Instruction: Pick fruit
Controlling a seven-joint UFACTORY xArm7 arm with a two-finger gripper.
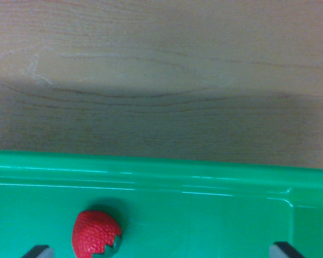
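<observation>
Strawberry [95, 233] sits in the green tray [215, 183] on the wooden table [161, 80], near the left finger [37, 251] of our claw [161, 252], which stands wide apart and holds nothing

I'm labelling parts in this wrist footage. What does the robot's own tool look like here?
Little shows: only two dark grey, blunt fingertips of the tool, poking up from the bottom edge, one at each side. They look flat-topped and matte. No cables, markings or arm body are in view.
</observation>
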